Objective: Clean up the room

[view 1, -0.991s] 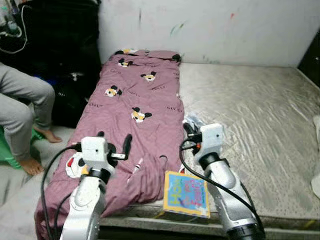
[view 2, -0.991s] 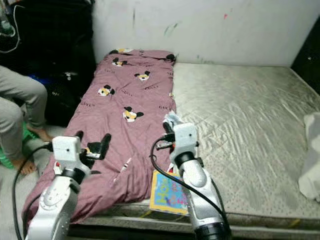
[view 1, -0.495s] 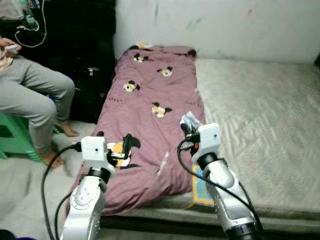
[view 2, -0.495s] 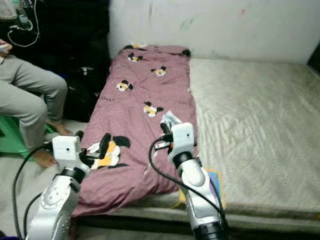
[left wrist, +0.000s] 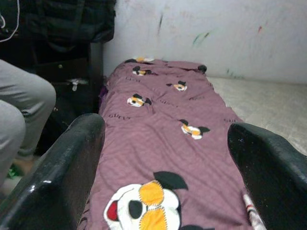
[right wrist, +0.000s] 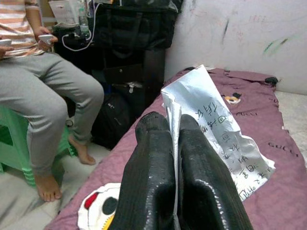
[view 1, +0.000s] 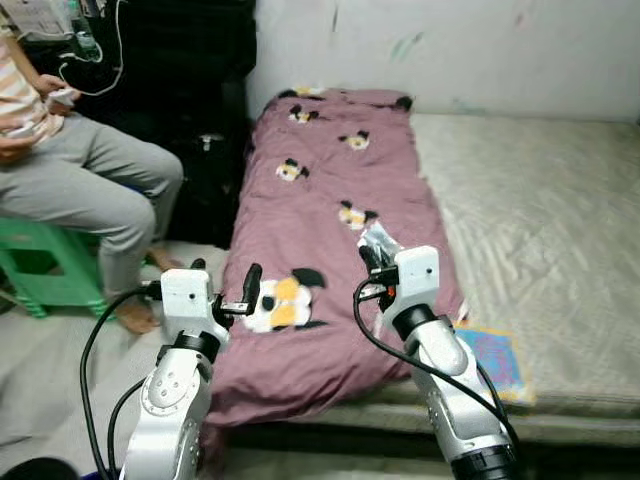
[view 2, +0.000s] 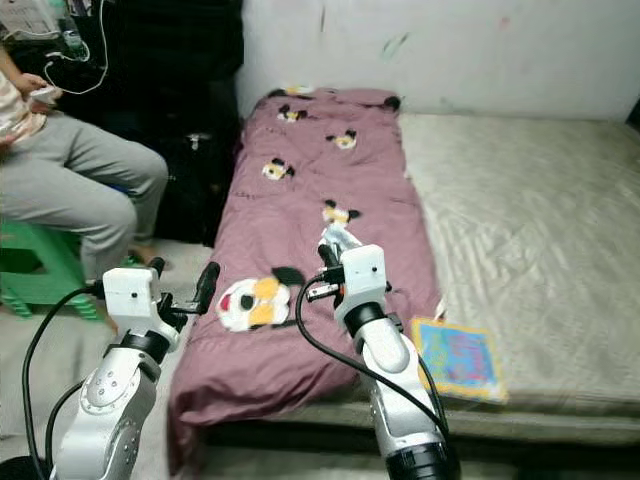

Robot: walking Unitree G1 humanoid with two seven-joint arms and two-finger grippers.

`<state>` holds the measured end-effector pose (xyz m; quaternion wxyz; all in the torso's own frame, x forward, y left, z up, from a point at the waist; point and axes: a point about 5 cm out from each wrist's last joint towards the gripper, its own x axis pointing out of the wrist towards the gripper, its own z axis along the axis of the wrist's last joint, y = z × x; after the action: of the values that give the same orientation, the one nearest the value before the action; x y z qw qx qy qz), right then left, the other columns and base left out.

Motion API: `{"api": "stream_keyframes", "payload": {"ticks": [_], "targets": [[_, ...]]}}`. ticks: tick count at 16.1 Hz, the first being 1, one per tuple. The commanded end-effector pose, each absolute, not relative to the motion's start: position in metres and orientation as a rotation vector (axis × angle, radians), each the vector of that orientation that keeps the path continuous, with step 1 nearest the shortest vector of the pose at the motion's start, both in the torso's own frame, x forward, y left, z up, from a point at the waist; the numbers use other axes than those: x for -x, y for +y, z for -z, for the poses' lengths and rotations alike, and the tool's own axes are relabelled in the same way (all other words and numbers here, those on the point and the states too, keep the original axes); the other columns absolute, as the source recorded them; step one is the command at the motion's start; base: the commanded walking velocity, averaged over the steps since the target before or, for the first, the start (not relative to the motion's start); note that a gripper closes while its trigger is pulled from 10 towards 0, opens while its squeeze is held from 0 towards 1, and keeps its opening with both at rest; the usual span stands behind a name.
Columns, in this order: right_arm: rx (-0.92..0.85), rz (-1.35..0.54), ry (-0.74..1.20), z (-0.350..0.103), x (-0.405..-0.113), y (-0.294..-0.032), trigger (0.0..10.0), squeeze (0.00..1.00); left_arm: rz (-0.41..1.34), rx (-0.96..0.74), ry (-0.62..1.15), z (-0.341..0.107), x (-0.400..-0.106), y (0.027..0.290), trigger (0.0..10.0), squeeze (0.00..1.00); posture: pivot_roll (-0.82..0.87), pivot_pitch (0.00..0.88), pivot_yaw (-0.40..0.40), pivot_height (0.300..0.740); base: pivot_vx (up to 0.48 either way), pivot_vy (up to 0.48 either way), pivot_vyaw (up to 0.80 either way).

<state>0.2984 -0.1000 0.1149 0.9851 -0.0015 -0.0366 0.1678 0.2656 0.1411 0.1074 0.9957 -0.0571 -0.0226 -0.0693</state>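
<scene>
One crumpled sheet of paper (right wrist: 216,129) is pinched between the closed fingers of the right gripper (view 1: 367,257), its lower edge hidden behind them, above the maroon blanket (view 1: 320,200); the left gripper (view 1: 222,285) is held open beside it.

This is a bedroom in a lived-in home. A low bed with a bare, shiny grey mattress (view 1: 540,220) stands against a scuffed white wall (view 1: 450,45) marked with streaks of colour. A maroon blanket (view 1: 320,230) printed with cartoon mouse faces lies along the bed's left side. A colourful children's book (view 1: 492,360) rests near the mattress edge. Beside the bed, a barefoot person (view 1: 85,190) sits on a green plastic stool (view 1: 40,265), with dark bags (view 1: 190,110) stacked behind.
</scene>
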Motion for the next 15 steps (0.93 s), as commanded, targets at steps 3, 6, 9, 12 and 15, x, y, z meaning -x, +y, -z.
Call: {"api": "stream_keyframes", "payload": {"ticks": [3, 6, 9, 12, 15], "targets": [[0.017, -0.34, -0.09, -0.117, -0.298, -0.1039, 10.0, 0.0, 0.144, 0.101, -0.058, -0.1104, -0.2669, 0.1375, 10.0, 0.0, -0.01, 0.002, 0.018, 0.74, 0.0, 0.0, 0.2], [0.022, -0.345, -0.092, -0.1164, -0.2964, -0.1022, 10.0, 0.0, 0.139, 0.095, -0.062, -0.1112, -0.2669, 0.1393, 10.0, 0.0, -0.01, 0.005, 0.018, 0.74, 0.0, 0.0, 0.8], [0.027, -0.357, -0.098, -0.1171, -0.2963, -0.1006, 10.0, 0.0, 0.138, 0.091, -0.065, -0.1116, -0.267, 0.1395, 10.0, 0.0, -0.01, 0.01, 0.02, 0.74, 0.0, 0.0, 0.8], [0.03, -0.361, -0.1, -0.1173, -0.2965, -0.1003, 10.0, 0.0, 0.152, 0.089, -0.062, -0.1107, -0.2646, 0.1366, 10.0, 0.0, -0.01, 0.01, 0.02, 0.74, 0.0, 0.0, 0.8], [0.031, -0.367, -0.104, -0.1177, -0.2957, -0.099, 10.0, 0.0, 0.146, 0.092, -0.061, -0.1108, -0.2646, 0.1373, 10.0, 0.0, -0.01, 0.013, 0.019, 0.74, 0.0, 0.0, 0.8]]}}
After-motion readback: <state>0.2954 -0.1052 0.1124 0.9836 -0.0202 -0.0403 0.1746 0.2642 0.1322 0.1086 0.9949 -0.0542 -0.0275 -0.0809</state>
